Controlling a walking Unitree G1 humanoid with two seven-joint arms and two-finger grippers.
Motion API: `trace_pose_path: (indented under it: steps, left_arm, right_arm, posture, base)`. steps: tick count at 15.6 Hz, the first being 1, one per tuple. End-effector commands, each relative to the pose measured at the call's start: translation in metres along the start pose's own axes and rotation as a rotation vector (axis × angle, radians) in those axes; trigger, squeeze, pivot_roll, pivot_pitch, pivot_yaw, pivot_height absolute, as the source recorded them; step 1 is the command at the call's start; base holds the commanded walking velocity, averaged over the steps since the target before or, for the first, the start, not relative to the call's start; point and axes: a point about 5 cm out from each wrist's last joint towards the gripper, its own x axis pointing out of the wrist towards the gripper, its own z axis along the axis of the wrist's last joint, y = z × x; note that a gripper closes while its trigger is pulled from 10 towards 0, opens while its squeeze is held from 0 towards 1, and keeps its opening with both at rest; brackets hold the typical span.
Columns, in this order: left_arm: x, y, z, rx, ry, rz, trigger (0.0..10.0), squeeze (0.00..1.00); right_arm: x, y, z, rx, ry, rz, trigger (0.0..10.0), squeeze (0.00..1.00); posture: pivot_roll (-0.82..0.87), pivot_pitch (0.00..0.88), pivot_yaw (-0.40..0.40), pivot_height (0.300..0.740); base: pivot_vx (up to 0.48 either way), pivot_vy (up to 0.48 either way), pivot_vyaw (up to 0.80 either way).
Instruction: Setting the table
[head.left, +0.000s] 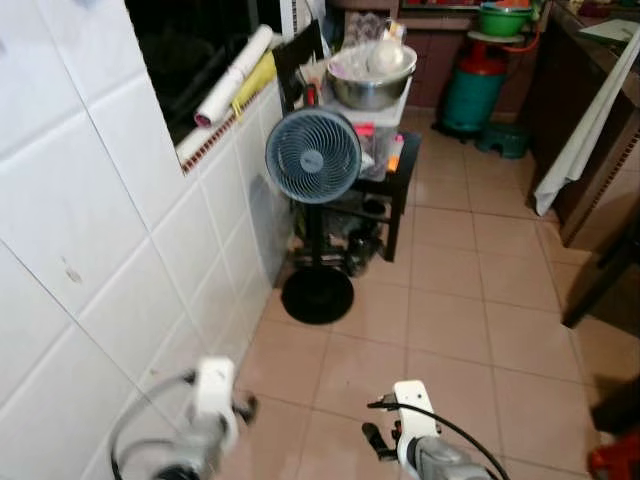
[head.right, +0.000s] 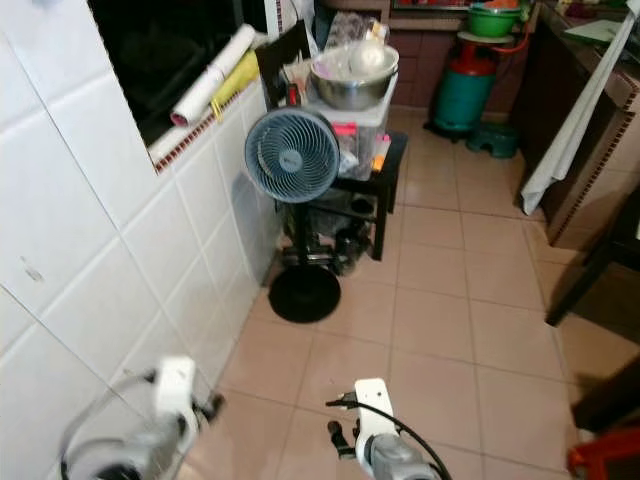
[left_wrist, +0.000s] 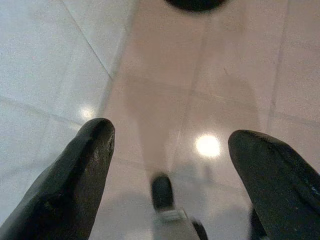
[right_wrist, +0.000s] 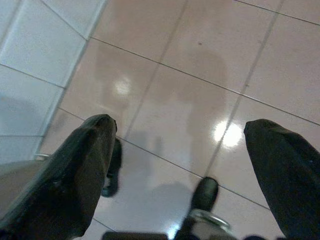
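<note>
**A:** What are the robot's hands doing?

**B:** Both hang low in front of the body, over the pink floor tiles (head.left: 450, 330). The left hand (left_wrist: 172, 150) has its two black fingers spread wide apart, with nothing between them. The right hand (right_wrist: 182, 150) is the same: spread wide, empty, bare floor beneath.

**A:** And beyond the hands?

**B:** To the left, a white tiled wall (head.left: 110, 250). Ahead, a round standing fan (head.left: 313, 155) on a black base. Just behind it, a small dark chair (head.left: 400, 165) crowded with things, a large steel bowl (head.left: 372, 80) on top.

**A:** Is that bowl for setting the table?

**B:** I cannot tell for sure; it is not the only bowl I can make out, and it lies well apart from both hands. A dark piece of furniture, perhaps the table, shows at the right edge.

**A:** How would it handle?

**B:** Likely stiff and smooth, so slippery for the fingers. It holds something pale, so it may be heavy. The rim looks like the best place to grip, kept level.
</note>
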Motion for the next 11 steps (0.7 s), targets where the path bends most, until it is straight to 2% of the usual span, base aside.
trace_pose_path:
  steps: [1, 5, 6, 7, 8, 9, 10, 11]
  left_arm:
    - [-0.001, 0.010, 0.004, 0.011, -0.008, 0.024, 10.0, 0.00]
    - [0.000, 0.006, 0.004, -0.007, -0.018, 0.011, 10.0, 0.00]
    - [0.001, -0.006, 0.005, -0.002, -0.022, -0.059, 10.0, 0.00]
    - [0.001, -0.012, 0.007, -0.015, -0.033, -0.101, 10.0, 0.00]
    - [0.001, -0.017, 0.011, -0.027, -0.057, -0.143, 10.0, 0.00]
    - [0.001, -0.020, 0.022, 0.001, -0.106, -0.186, 10.0, 0.00]
    - [0.000, -0.020, 0.036, 0.043, -0.183, -0.230, 10.0, 0.00]
    - [-0.001, -0.018, 0.043, 0.069, -0.216, -0.253, 10.0, 0.00]
  right_arm:
    - [-0.001, -0.001, -0.006, -0.007, 0.021, 0.007, 10.0, 0.00]
    - [-0.002, -0.005, -0.013, -0.043, 0.038, 0.002, 10.0, 0.00]
    - [-0.005, -0.016, -0.012, -0.052, 0.008, -0.042, 10.0, 0.00]
    - [-0.006, -0.023, -0.007, -0.028, -0.019, -0.062, 10.0, 0.00]
    - [-0.007, -0.030, 0.001, -0.013, -0.050, -0.083, 10.0, 0.00]
    - [-0.008, -0.039, 0.017, -0.004, -0.128, -0.102, 10.0, 0.00]
    - [-0.012, -0.046, 0.040, 0.025, -0.261, -0.087, 10.0, 0.00]
    - [-0.013, -0.048, 0.050, 0.032, -0.312, -0.059, 10.0, 0.00]
  posture:
    - [0.04, 0.000, 0.049, 0.740]
    - [0.04, 0.000, 0.050, 0.740]
    - [0.00, 0.000, 0.055, 0.740]
    - [-0.02, 0.000, 0.052, 0.740]
    - [-0.03, 0.000, 0.046, 0.740]
    - [-0.04, 0.000, 0.039, 0.740]
    - [-0.04, 0.000, 0.046, 0.740]
    - [-0.05, 0.000, 0.052, 0.740]
  base:
    - [0.000, 0.000, 0.00]
    - [0.000, 0.000, 0.00]
    - [0.000, 0.000, 0.00]
    - [0.000, 0.000, 0.00]
    - [0.000, 0.000, 0.00]
    - [0.000, 0.000, 0.00]
    - [0.000, 0.000, 0.00]
    - [0.000, 0.000, 0.00]
